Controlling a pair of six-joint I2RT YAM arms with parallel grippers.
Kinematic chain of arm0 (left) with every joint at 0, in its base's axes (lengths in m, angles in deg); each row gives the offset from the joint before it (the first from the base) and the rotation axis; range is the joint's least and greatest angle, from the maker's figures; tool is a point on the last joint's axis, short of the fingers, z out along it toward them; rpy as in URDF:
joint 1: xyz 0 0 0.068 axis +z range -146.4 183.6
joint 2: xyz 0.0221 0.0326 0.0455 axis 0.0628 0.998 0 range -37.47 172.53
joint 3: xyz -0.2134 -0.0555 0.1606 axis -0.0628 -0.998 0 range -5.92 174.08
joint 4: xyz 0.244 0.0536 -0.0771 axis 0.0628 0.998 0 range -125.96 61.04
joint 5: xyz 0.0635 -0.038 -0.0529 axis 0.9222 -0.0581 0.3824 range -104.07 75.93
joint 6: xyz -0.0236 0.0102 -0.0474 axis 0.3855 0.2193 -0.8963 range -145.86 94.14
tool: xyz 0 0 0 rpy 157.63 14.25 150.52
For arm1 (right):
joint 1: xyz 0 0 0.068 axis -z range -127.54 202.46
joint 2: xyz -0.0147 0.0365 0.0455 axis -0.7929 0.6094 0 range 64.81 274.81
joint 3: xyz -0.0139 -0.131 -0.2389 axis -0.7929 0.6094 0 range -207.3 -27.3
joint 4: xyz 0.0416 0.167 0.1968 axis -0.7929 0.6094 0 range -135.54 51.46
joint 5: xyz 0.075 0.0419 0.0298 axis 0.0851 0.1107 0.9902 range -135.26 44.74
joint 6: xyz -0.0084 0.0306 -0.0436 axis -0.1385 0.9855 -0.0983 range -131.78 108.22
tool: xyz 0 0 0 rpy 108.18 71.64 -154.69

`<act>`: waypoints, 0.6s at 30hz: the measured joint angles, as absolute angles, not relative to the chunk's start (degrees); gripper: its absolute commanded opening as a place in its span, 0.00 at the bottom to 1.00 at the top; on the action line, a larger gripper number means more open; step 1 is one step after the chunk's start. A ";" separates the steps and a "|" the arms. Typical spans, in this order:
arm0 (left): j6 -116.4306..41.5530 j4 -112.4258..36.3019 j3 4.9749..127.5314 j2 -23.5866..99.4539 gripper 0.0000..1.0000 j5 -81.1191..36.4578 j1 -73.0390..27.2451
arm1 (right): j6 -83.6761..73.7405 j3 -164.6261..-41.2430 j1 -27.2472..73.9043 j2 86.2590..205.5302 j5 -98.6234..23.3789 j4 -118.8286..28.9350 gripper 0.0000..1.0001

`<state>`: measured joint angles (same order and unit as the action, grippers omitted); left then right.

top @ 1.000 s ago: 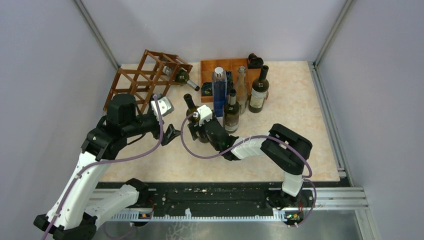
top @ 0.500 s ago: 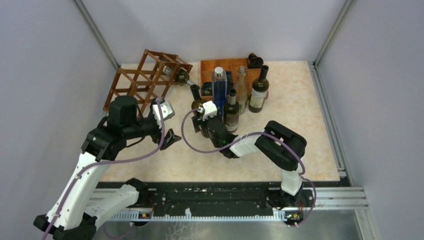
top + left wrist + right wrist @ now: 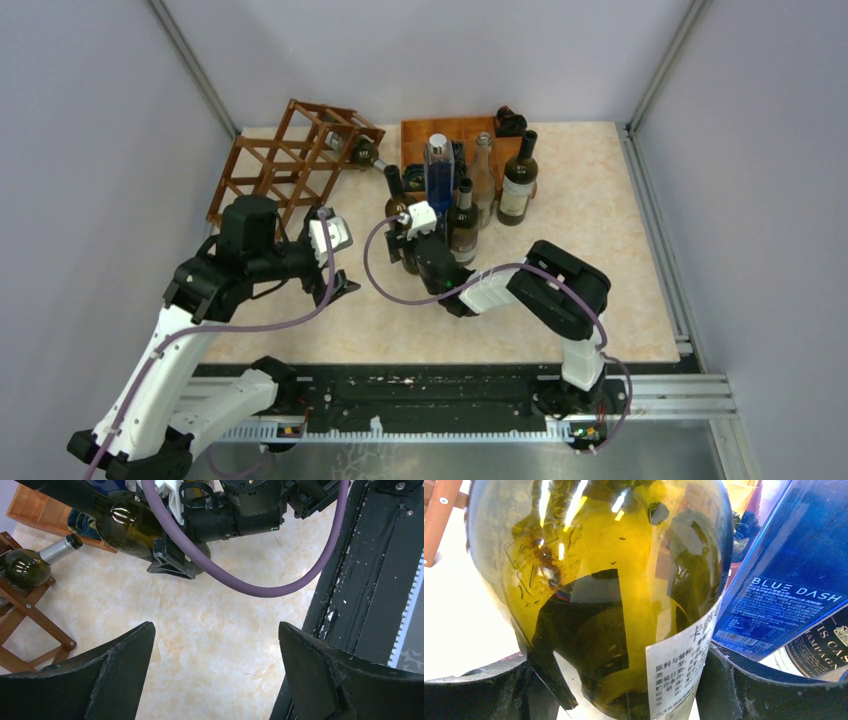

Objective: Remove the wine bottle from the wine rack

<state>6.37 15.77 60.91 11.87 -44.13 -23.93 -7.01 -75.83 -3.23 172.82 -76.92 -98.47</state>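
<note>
The reddish-brown wine rack [image 3: 290,160] stands at the back left, and a green bottle [image 3: 362,153] lies in its right end. My right gripper [image 3: 407,258] is shut on the lower body of another green wine bottle [image 3: 395,195]. That bottle is held nearly upright, clear of the rack, next to the standing bottles. The right wrist view is filled by this wine bottle [image 3: 614,580] between the fingers [image 3: 744,690]. My left gripper [image 3: 215,670] hangs open over bare table. From there I see the held bottle [image 3: 125,527] and the rack's corner [image 3: 30,605].
A blue square bottle [image 3: 438,170], two dark bottles [image 3: 462,222] [image 3: 518,180] and a clear one [image 3: 484,175] stand by the orange compartment tray [image 3: 415,135]. The blue bottle [image 3: 784,575] nearly touches the held one. Walls close the left, back and right.
My right gripper has carried the wine bottle back and to the right, up against the standing bottles, and set it more upright. The left arm has drawn back slightly.
</note>
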 measured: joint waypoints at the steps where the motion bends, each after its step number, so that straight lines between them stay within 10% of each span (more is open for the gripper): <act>1: 6.76 15.94 60.82 11.89 0.99 -44.13 -23.93 | -6.96 -75.79 -3.23 172.82 -76.92 -98.49 0.72; 8: 8.16 16.03 60.78 11.91 0.99 -44.20 -23.93 | -5.13 -74.59 -3.14 171.68 -76.46 -98.82 0.98; 18: 8.82 16.01 60.80 12.50 0.99 -44.55 -23.93 | -4.06 -72.95 -3.95 167.12 -75.33 -98.91 0.99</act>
<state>8.82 16.01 60.80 12.50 -44.55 -23.93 -4.06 -72.95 -3.95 167.12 -75.33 -98.91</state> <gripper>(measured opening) 0.987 0.985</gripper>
